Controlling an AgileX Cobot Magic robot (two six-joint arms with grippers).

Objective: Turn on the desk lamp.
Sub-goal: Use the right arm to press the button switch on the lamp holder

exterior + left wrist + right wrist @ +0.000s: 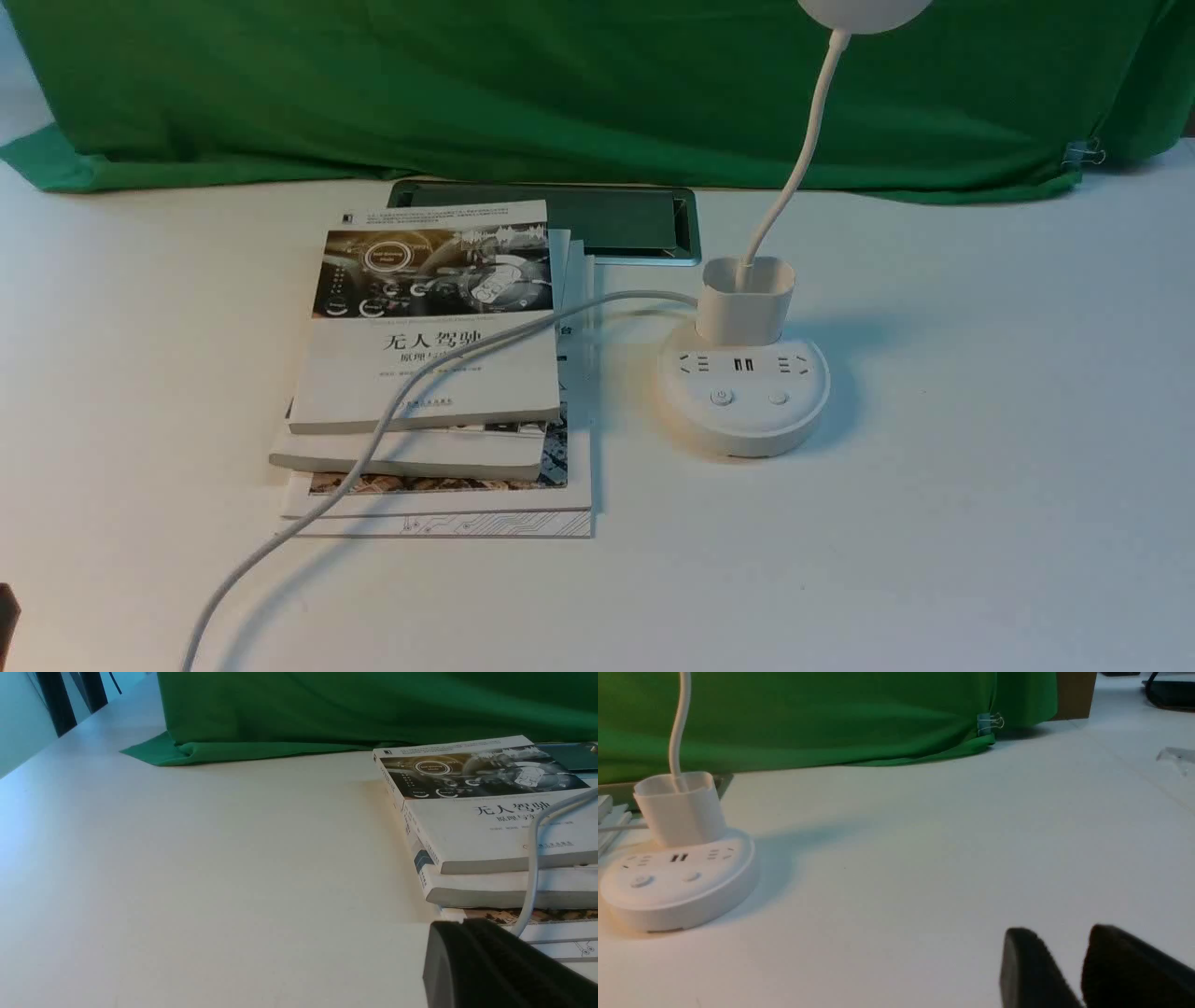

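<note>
The white desk lamp stands on the table right of centre. Its round puck base (742, 411) carries sockets, USB ports and two round buttons (721, 397), with a cup holder (747, 299) behind them. The thin neck (798, 159) rises to the round head (864, 11), cut off at the top edge. No light shows from the head. The base also shows in the right wrist view (677, 891). My right gripper (1057, 940) hovers well above bare table well to the lamp's right, jaws slightly apart and empty. My left gripper (460, 926) is shut and empty, near the books' front corner.
A stack of books (429, 373) lies left of the lamp, with the lamp's white cord (411, 392) trailing over it to the front edge. A dark cable tray (597, 224) sits behind. Green cloth (560, 84) covers the back, held by a binder clip (1083, 152).
</note>
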